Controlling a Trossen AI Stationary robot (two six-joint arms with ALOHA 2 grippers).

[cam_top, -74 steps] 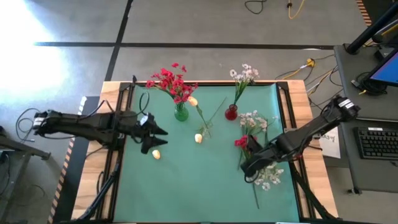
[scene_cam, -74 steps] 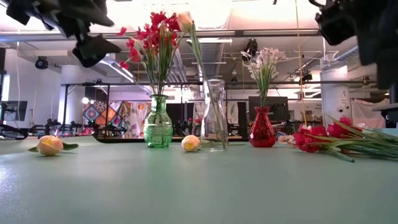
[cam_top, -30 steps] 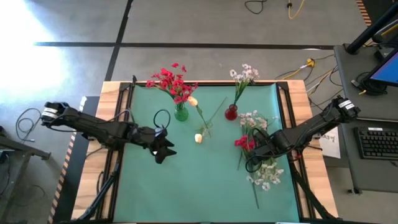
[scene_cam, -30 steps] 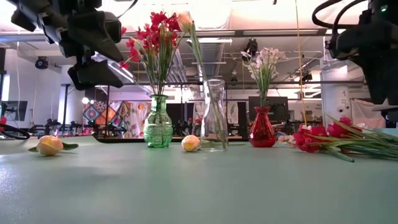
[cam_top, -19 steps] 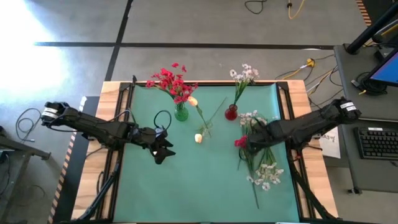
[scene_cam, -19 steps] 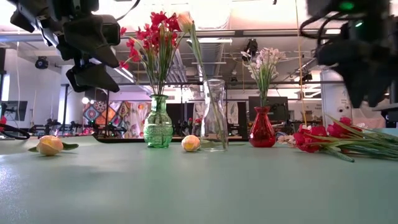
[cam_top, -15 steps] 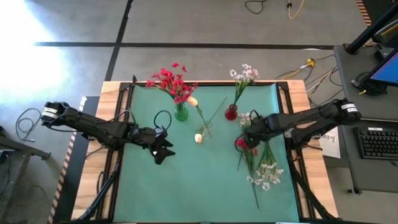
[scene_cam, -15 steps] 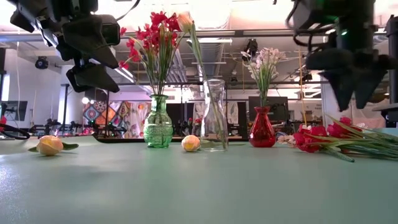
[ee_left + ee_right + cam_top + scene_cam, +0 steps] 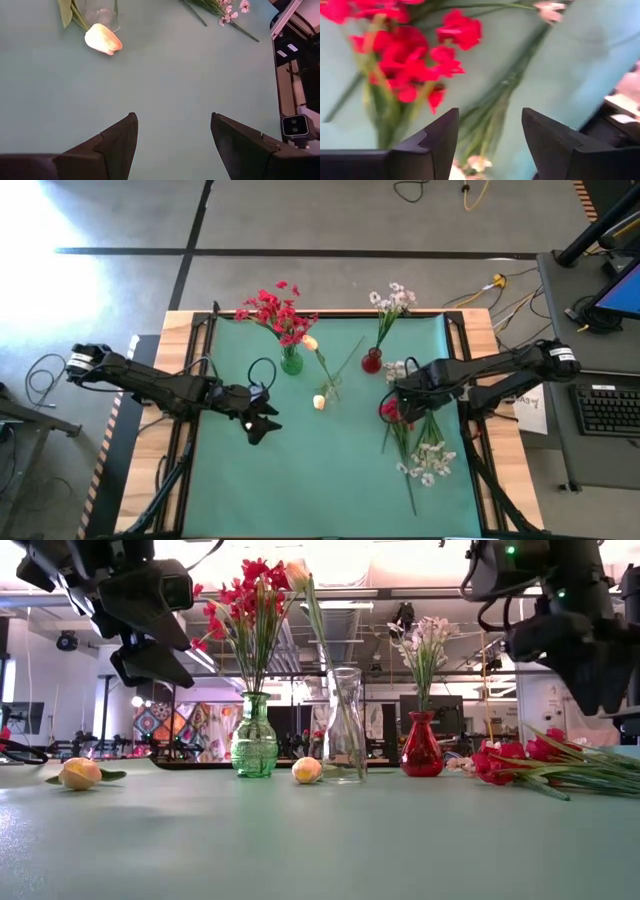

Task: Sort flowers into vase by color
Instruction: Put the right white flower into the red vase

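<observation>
No readable writing or brand anywhere; white tags on the table (image 9: 330, 480) frame in the left wrist view too small to read.

Green-covered table with wooden edges, seen whole only from the high view. Left arm reaching in from the left, left gripper (image 9: 262, 423) raised over the mat's left-centre, fingers spread, holding nothing; wrist view confirms, gap wide with bare mat between the fingers (image 9: 117, 140). Right arm coming in from the right, right gripper (image 9: 397, 395) over the loose flower pile, fingers apart, nothing between them; right wrist view looking straight down on red flowers (image 9: 407, 70) lying on the mat.

Loose pile (image 9: 415, 440) on the right side of the table: red blossoms (image 9: 388, 410) nearest the gripper, white sprays (image 9: 428, 463) toward the near edge, long green stems crossing. Low view showing the same pile flat on the mat at far right (image 9: 545, 762).

Green vase (image 9: 291, 363) at back left holding red flowers. Red vase (image 9: 371, 362) at back centre-right holding white sprays. Clear vase (image 9: 344, 725) between them, plain only in the low view and hard to make out from above; one cream-yellow bud on a tall stem in it.

One cream-yellow bud (image 9: 319, 402) lying beside the clear vase's base, also in left wrist view (image 9: 103, 39). Another bud (image 9: 80, 773) on the mat, seen only in low view; hidden under the left gripper from above.
</observation>
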